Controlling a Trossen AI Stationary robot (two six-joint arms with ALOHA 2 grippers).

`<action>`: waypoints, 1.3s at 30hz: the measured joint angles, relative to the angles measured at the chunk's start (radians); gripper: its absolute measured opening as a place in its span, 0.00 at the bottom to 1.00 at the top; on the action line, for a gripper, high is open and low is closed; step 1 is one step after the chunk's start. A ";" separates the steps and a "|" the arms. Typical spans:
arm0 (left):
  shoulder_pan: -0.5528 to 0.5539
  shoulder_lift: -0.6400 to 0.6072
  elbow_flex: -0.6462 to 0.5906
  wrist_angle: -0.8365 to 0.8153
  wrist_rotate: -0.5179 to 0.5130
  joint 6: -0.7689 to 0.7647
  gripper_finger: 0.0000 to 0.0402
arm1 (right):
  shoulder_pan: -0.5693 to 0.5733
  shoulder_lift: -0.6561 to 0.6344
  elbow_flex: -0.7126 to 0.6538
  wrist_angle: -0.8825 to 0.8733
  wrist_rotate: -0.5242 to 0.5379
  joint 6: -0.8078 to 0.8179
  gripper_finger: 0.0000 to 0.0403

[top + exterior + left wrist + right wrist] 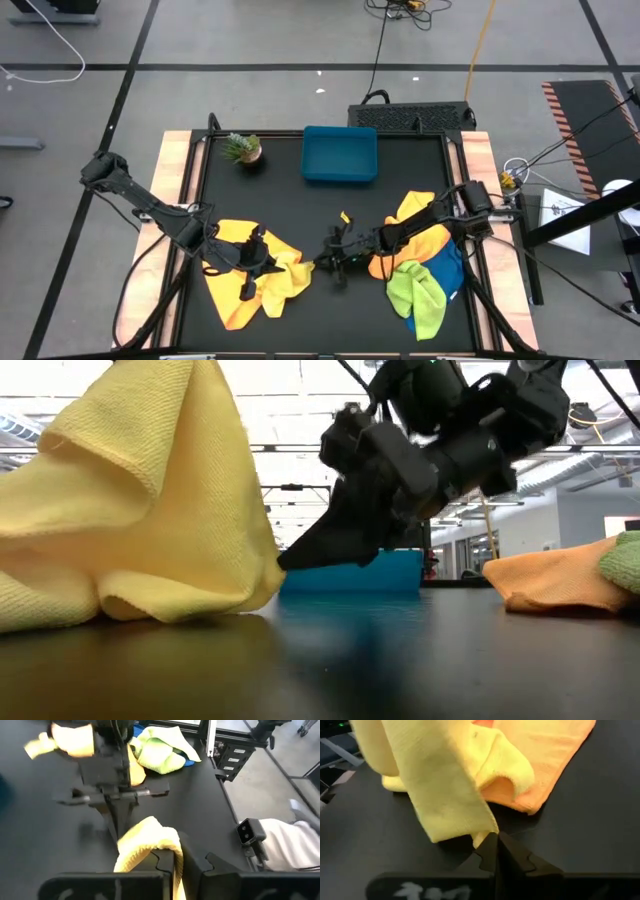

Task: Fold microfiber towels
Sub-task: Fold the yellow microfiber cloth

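Your left gripper [262, 262] pinches the yellow towel [283, 268], low left of centre in the high view, and lifts it off the orange towel [232, 300] so an edge hangs free. Your right gripper [322, 260], at centre, has its fingers pressed together on that yellow corner, probably to stretch the cloth for folding.

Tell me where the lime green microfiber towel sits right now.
In the high view the lime green microfiber towel lies crumpled at the table's front right, overlapping a blue cloth, just front of the orange towel under the right arm.
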 joint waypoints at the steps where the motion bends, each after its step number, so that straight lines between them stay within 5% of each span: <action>1: -0.002 -0.008 0.000 -0.002 0.021 -0.001 0.06 | 0.000 -0.031 0.000 -0.037 0.003 -0.001 0.00; 9: -0.050 -0.047 0.001 -0.043 0.038 -0.009 0.06 | 0.055 -0.340 0.000 -0.311 0.170 -0.027 0.00; 16: -0.094 0.041 0.001 -0.155 0.022 -0.139 0.08 | 0.157 -0.531 0.000 -0.445 0.325 -0.047 0.00; 25: -0.104 0.210 0.000 -0.127 0.027 -0.216 0.21 | 0.206 -0.557 0.000 -0.509 0.398 -0.030 0.00; 39: -0.178 0.526 0.024 0.327 -0.060 -0.171 0.27 | 0.194 -0.557 0.000 -0.520 0.406 -0.013 0.00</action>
